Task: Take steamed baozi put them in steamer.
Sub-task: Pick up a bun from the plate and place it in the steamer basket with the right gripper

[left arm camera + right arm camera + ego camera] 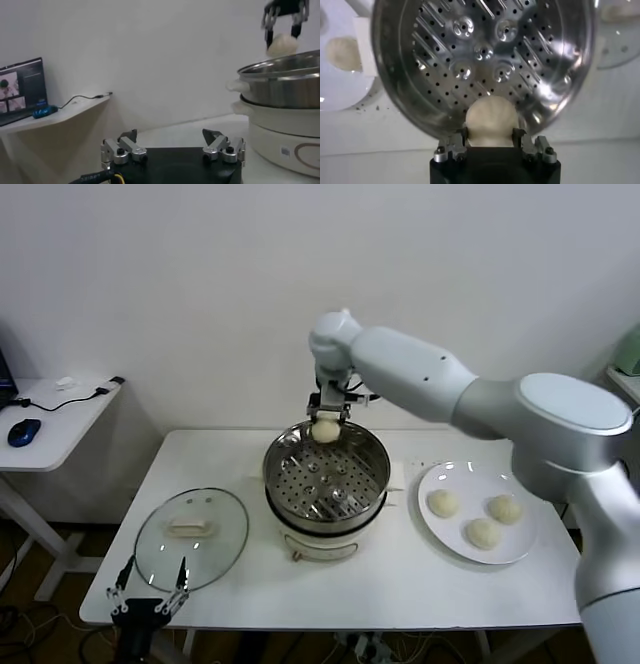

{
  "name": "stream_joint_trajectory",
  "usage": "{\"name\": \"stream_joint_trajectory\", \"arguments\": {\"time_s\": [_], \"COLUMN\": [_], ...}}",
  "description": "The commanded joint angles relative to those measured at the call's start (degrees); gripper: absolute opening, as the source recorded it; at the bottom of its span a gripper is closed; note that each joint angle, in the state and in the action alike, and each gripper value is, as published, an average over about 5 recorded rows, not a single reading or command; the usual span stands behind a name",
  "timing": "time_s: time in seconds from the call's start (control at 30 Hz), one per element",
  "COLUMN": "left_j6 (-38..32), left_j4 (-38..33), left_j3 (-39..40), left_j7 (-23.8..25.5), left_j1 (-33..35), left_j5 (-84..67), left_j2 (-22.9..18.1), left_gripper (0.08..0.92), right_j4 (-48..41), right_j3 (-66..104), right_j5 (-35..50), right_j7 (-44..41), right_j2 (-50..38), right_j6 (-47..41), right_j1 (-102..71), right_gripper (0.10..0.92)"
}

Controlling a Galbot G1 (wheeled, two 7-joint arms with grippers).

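No legible writing on any item. White surface [420, 584] carries the steamer [327, 484], glass lid [191, 538] and white plate [478, 512] with three baozi. Right arm reaches across from the right, right gripper [327, 420] pointing down over the steamer's far rim, closed on one steamed baozi [326, 430]. Right wrist and head views show the perforated tray [485, 55]. Left gripper [150, 594] parked at the surface's near-left edge, fingers spread, holding nothing.

Glossy white arm [450, 389], black jaws, silver screws
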Motion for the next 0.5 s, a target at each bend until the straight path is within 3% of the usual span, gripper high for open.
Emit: {"name": "stream_joint_trajectory", "arguments": {"time_s": [0.03,0.5], "left_j6": [0.5,1.4], "left_j4": [-0.6,-0.8], "left_j3": [0.0,-0.1], "left_j7": [0.0,0.0], "left_j1": [-0.2,-0.9], "left_j5": [-0.1,-0.4], "left_j2": [-0.2,-0.6], "left_gripper": [0.823,0.823], "right_j4": [-3.7,-6.2], "right_j3": [1.3,0.8], "right_j5": [-8.3,-6.7], "right_j7": [1.0,0.8], "right_j2": [3.6,3.6], "right_j6": [2.7,0.8], "right_j1": [-5.4,-6.1], "right_gripper": [0.585,0.608]}}
